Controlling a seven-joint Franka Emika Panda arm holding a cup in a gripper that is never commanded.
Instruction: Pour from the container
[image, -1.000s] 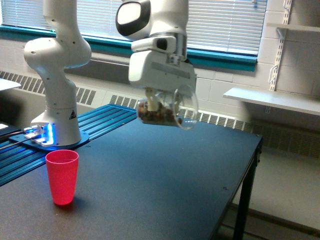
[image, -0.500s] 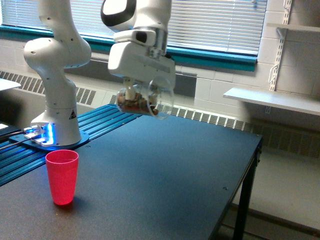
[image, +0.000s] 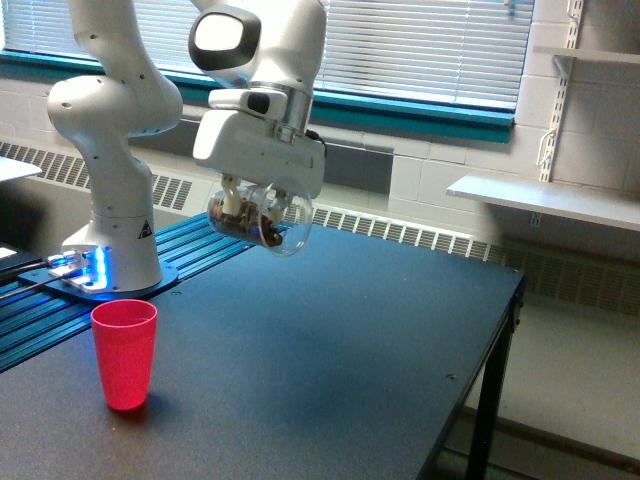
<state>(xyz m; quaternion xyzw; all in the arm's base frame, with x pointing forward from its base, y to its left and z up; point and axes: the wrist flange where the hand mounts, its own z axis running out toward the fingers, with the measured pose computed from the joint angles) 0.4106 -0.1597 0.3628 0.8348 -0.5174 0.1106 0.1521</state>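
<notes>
The container (image: 262, 220) is a clear rounded plastic jar with brown bits inside, lying tilted almost on its side with its wide rim facing the exterior view's right. My gripper (image: 250, 205) is shut on it, holding it in the air well above the dark table (image: 330, 350). A red plastic cup (image: 125, 352) stands upright on the table near the front, below the container and toward the exterior view's left. There is a clear gap between the two.
The arm's white base (image: 112, 250) with a blue light stands on a blue ridged platform (image: 120, 290) at the exterior view's left. The table's edge (image: 500, 330) drops off at the exterior view's right. A wall shelf (image: 545, 200) and a radiator are behind.
My gripper has carried the container toward the exterior view's left, closer to a spot above the red cup. The cup has not moved.
</notes>
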